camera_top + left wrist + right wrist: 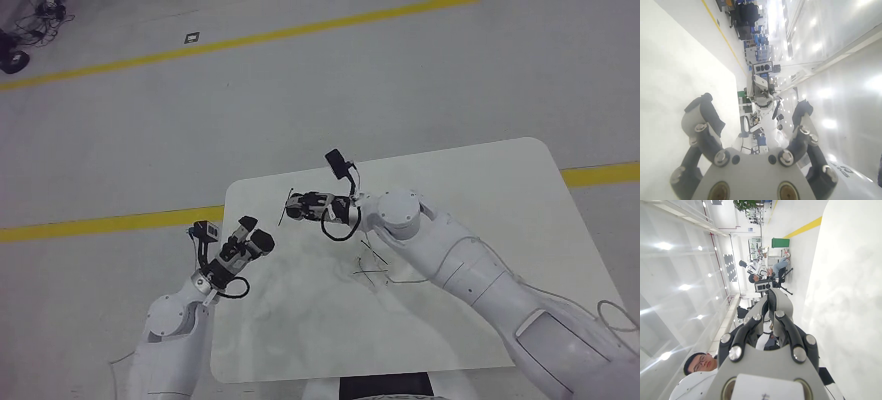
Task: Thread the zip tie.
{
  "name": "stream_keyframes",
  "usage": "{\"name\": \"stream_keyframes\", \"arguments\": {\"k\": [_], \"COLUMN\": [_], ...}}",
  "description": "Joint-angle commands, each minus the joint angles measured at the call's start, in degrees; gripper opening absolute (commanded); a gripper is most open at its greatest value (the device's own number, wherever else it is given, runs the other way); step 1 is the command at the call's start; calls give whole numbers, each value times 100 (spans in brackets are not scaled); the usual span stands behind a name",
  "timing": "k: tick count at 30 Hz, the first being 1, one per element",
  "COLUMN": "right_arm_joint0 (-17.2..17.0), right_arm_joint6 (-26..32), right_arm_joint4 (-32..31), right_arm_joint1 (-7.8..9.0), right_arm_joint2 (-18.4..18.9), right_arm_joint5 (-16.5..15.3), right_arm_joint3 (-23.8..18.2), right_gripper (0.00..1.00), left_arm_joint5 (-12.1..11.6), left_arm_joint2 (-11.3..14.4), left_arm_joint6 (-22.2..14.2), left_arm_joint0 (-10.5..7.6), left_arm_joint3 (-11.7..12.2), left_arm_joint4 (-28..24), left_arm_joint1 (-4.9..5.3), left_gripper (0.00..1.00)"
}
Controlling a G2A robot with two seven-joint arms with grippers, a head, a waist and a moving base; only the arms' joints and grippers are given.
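Observation:
A thin black zip tie [286, 207] stands nearly upright over the table's far left part, with my right gripper [296, 207] shut on its middle. In the right wrist view the right gripper [771, 295] has its dark pads pressed together, and the tie itself is hard to make out there. My left gripper [262, 240] hangs over the table's left edge, a short way in front of the tie and pointing toward it. In the left wrist view the left gripper [755, 108] is open with nothing between its fingers [705, 113], and it faces the right gripper [762, 92].
Several loose zip ties [372, 262] lie on the white table [480, 190] near its middle, beside the right forearm. The table's right half and near side are bare. A yellow floor line runs behind the table.

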Motion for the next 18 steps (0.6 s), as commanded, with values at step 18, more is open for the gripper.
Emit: {"name": "stream_keyframes", "arguments": {"k": [18], "right_arm_joint0": [-586], "right_arm_joint6": [-1702], "right_arm_joint4": [-406], "right_arm_joint1": [-99], "right_arm_joint2": [-119], "right_arm_joint5": [1076], "right_arm_joint3": [-764], "right_gripper": [0], "left_arm_joint5": [30], "left_arm_joint2": [305], "left_arm_joint6": [967], "left_arm_joint0": [25], "left_arm_joint3": [-102], "left_arm_joint4": [84], "left_arm_joint1": [-96], "left_gripper": [100]}}
